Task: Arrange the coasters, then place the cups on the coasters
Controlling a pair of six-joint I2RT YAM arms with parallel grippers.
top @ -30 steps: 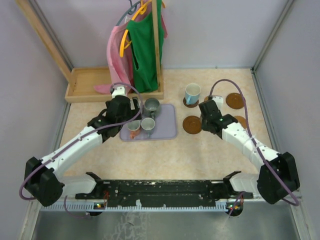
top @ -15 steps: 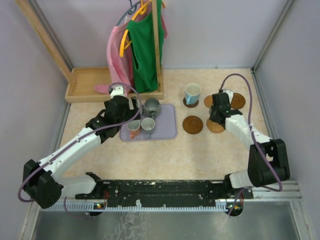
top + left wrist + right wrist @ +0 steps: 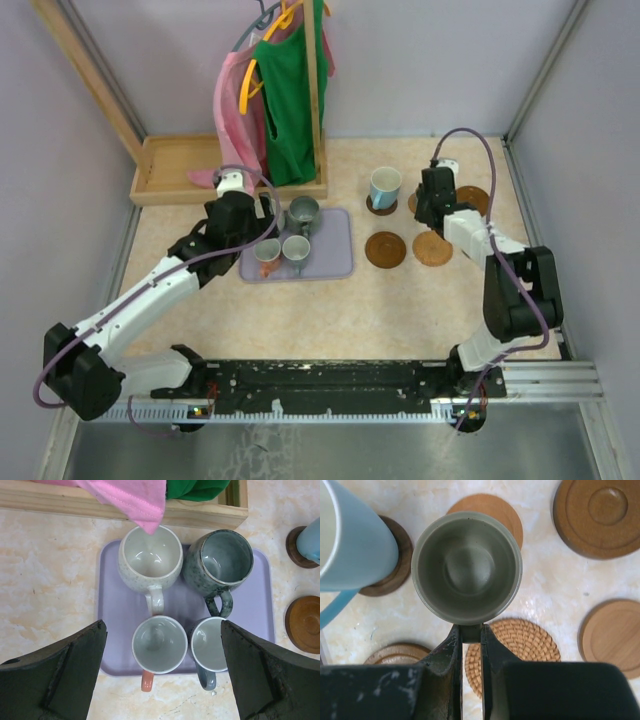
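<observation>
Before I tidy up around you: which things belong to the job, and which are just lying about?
Job: coasters; blue cup on one; grey cup in right tool; four cups on tray.
Lying about: wooden box, hanging clothes.

The cups (image 3: 150, 560) are glossy glazed ceramic, the coasters (image 3: 602, 515) smooth wood, the wicker coaster (image 3: 525, 640) rough-woven, the tray (image 3: 112, 630) matt plastic.

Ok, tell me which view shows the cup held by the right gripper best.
Right wrist: the grey cup fills the centre, seen from straight above, with its handle pinched in the shut right gripper. In top external the gripper sits over the cup and hides it. Left wrist does not show it.
</observation>
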